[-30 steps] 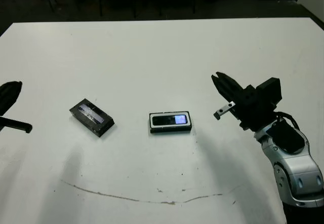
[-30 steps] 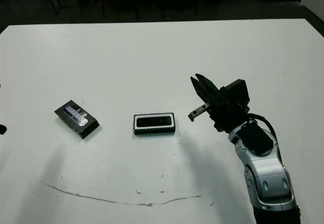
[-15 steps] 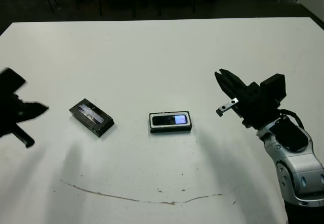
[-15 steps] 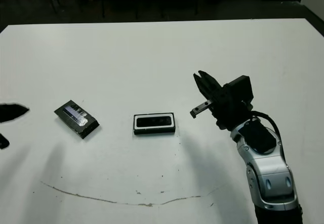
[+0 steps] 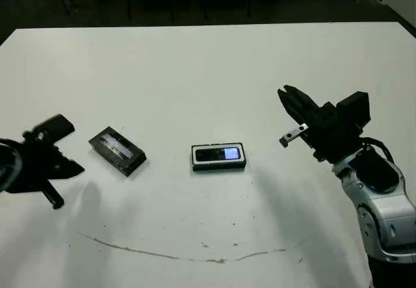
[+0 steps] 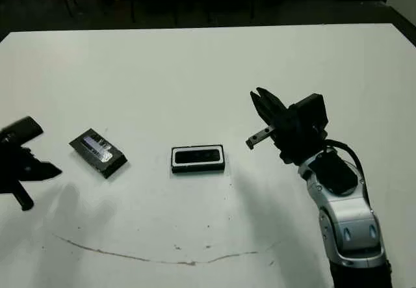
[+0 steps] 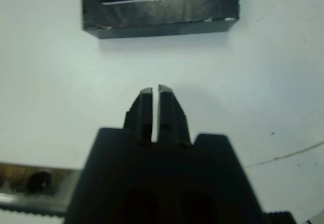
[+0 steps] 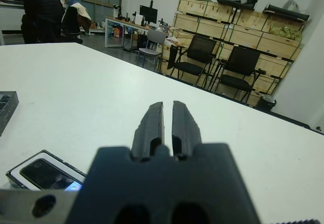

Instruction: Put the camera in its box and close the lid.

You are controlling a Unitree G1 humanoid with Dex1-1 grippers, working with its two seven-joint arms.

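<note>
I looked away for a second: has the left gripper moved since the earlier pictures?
Yes. The left gripper has come in from the table's left edge toward the lid, which lies where it was.

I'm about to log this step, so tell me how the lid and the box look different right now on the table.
The lid lies at an angle to the table's edges; the box sits square to them. The lid's face shows a glossy patterned panel, while the box shows a white rim around the camera, which lies inside with its screen glowing. The lid is near the left claw; the box lies nearer the middle. Both are small, black-sided rectangles, untouched.
</note>
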